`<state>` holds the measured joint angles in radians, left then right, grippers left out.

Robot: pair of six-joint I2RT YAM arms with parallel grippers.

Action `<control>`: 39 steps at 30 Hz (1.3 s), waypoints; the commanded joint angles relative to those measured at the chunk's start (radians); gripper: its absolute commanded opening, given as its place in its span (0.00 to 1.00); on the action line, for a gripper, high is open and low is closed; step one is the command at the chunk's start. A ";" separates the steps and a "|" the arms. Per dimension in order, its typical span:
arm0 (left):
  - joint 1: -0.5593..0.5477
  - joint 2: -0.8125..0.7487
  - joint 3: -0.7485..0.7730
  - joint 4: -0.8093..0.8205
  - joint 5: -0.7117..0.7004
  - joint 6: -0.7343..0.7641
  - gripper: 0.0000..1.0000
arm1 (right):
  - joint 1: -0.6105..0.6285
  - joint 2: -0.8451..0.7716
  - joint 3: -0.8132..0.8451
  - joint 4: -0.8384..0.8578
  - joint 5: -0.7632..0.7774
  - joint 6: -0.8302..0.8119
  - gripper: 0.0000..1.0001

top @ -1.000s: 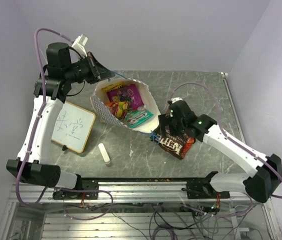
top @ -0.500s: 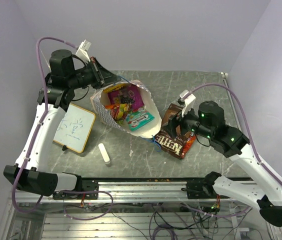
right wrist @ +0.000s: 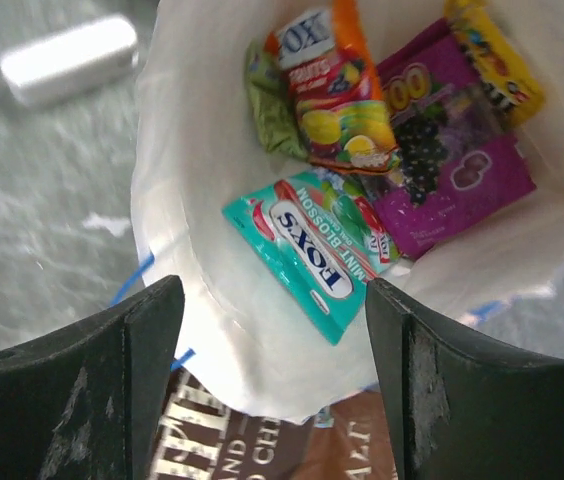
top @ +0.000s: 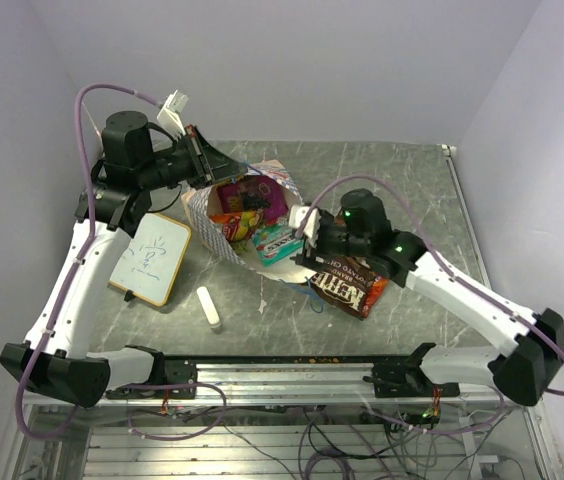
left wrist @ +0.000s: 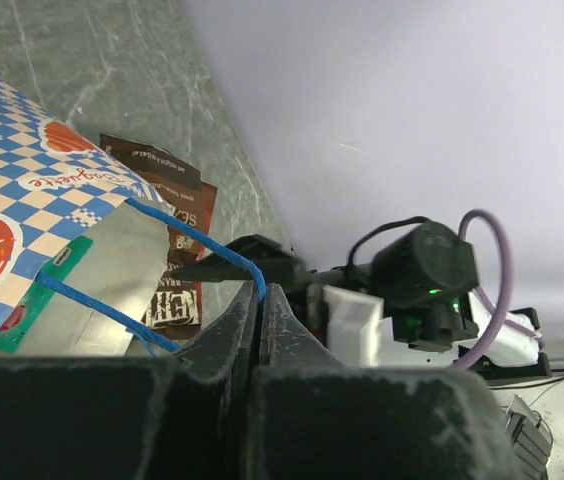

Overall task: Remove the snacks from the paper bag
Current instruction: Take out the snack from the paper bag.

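Packets (top: 247,205) lie inside the paper bag (top: 202,212) — chip bag (top: 354,288) just right of it, whiteboard (top: 149,258) to its left, small cylinder (top: 208,308) in front of both.

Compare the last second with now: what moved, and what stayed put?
The right hand swung left from beside the brown chip bag and now hangs open over the mouth of the paper bag, with nothing taken yet. Unchanged: the left hand stays shut on the blue cord handle; the chip bag, whiteboard and white cylinder lie where they were.
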<state>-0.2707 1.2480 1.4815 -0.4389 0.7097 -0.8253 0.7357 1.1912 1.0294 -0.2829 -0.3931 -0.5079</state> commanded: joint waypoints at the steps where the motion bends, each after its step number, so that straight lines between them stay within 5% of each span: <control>1: -0.012 -0.015 0.010 0.018 0.010 0.042 0.07 | 0.028 0.082 0.054 -0.106 -0.002 -0.485 0.74; 12: -0.013 0.054 0.087 -0.020 0.043 0.099 0.07 | 0.094 0.332 0.066 -0.035 0.143 -0.754 0.74; 32: -0.012 0.073 0.156 -0.169 0.052 0.218 0.07 | 0.097 0.624 0.112 0.235 0.374 -0.754 0.74; 35: -0.013 0.085 0.184 -0.215 0.042 0.260 0.07 | 0.090 0.674 0.165 0.229 0.350 -0.742 0.66; 39: -0.013 0.108 0.236 -0.281 0.025 0.303 0.07 | 0.090 0.686 0.210 0.182 0.339 -0.743 0.42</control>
<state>-0.2756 1.3392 1.6474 -0.6353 0.7284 -0.5945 0.8284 1.8751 1.1851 -0.1089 -0.0513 -1.2572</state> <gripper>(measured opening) 0.072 0.513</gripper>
